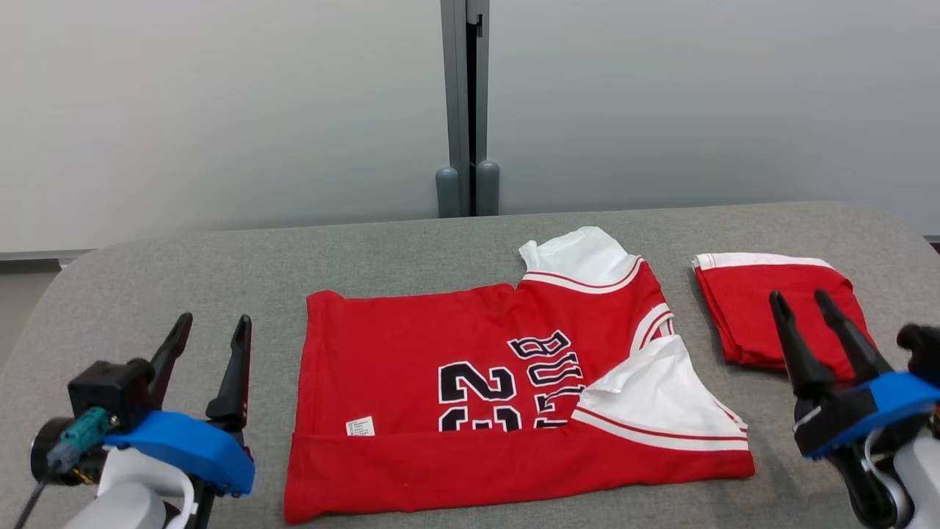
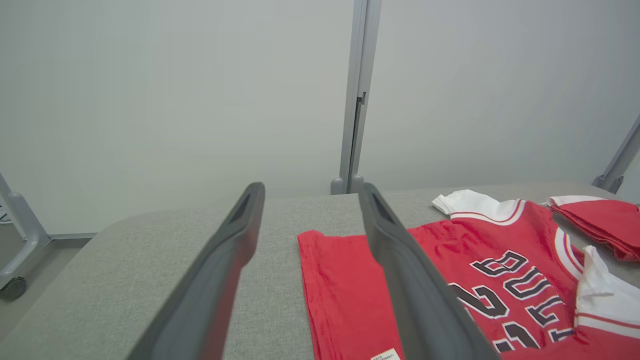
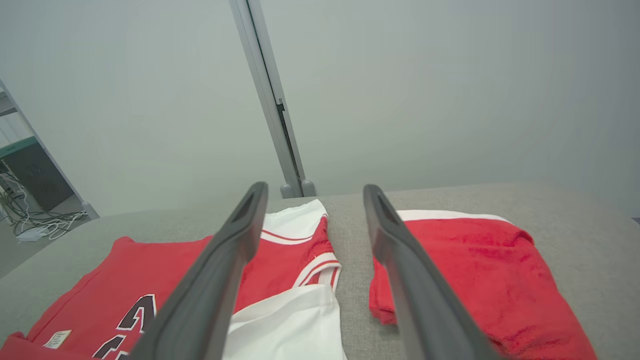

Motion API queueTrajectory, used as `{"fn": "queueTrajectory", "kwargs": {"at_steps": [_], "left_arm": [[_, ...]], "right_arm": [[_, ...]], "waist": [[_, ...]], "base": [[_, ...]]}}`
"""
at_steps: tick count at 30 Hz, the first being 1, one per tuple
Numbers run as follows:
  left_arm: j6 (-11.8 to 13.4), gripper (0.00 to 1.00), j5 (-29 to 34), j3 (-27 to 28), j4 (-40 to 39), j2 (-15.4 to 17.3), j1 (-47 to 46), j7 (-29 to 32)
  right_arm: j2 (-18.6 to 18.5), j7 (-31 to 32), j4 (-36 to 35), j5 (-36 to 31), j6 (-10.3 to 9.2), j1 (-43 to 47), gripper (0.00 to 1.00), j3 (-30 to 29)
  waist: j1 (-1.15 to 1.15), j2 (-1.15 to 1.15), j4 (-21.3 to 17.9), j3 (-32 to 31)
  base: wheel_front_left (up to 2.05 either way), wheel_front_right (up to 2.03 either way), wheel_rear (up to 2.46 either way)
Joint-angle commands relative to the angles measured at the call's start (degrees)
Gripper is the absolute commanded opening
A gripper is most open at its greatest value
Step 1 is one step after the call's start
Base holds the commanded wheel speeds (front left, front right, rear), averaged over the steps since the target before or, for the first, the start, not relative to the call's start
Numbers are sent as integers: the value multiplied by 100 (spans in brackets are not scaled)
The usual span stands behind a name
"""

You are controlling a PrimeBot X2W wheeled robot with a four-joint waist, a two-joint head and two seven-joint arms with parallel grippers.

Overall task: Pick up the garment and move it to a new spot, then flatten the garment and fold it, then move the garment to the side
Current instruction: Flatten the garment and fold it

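Note:
A red jersey garment (image 1: 411,367) with white sleeves and black lettering lies on the grey table (image 1: 220,272), its near hem folded up over the number. It also appears in the left wrist view (image 2: 345,280) and the right wrist view (image 3: 115,280). My left gripper (image 1: 213,329) hovers open to the left of it, nothing between its fingers (image 2: 225,260). My right gripper (image 1: 800,303) hangs open at the right, over the near edge of folded red shorts (image 1: 764,301), holding nothing.
The folded red shorts (image 3: 480,280) with a white waistband lie right of the jersey. A pale wall with a grey post (image 1: 466,110) runs behind the table. The table edge curves away at the left (image 2: 60,250), with a cart leg and floor beyond.

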Motion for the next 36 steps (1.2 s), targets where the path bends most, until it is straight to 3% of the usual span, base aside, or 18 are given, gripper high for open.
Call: {"fn": "queueTrajectory", "kwargs": {"at_steps": [1, 5, 9, 12, 16, 21, 27, 36], "left_arm": [[134, 100, 103, 106, -137, -56, 200, -65], [446, 100, 642, 703, -607, -519, 982, -103], [450, 100, 1203, 1138, -597, -1047, 1703, -106], [293, 100, 1480, 1284, -377, -1309, 1996, -107], [-6, 100, 1509, 1232, 91, -1400, 2085, -70], [-361, 100, 1183, 961, 714, -1491, 1922, 708], [-628, 100, 976, 812, 1222, -1612, 1632, 1240], [-842, 100, 729, 626, 1813, -1853, 1207, 1975]], "right_arm": [[140, -24, -121, -242, 1, 376, 100, -254], [659, -28, -574, -976, 1, 1221, 100, -1098], [1054, -29, -545, -1371, 1, 1734, 100, -1375], [1118, -29, -243, -1529, 1, 1861, 100, -1326], [1129, 54, 155, -1488, 1, 1640, 100, -1161], [1168, 601, 963, -1387, 1, 1264, 100, -1012], [1258, 1337, 1698, -1139, 1, 874, 100, -935], [1324, 1762, 2187, -997, 1, 461, 100, -616]], "waist": [[1, 1, 11, 0], [1, 1, 24, -3], [1, 1, 40, -9], [1, 1, 70, -8], [1, 1, 111, -16], [1, 1, 127, 5], [1, 1, 164, 97], [1, 1, 142, 178]], "base": [[0, 0, 0], [0, 0, 0], [0, 0, 0], [0, 0, 0], [0, 0, 0], [0, 0, 0], [0, 0, 0], [0, 0, 0]]}}
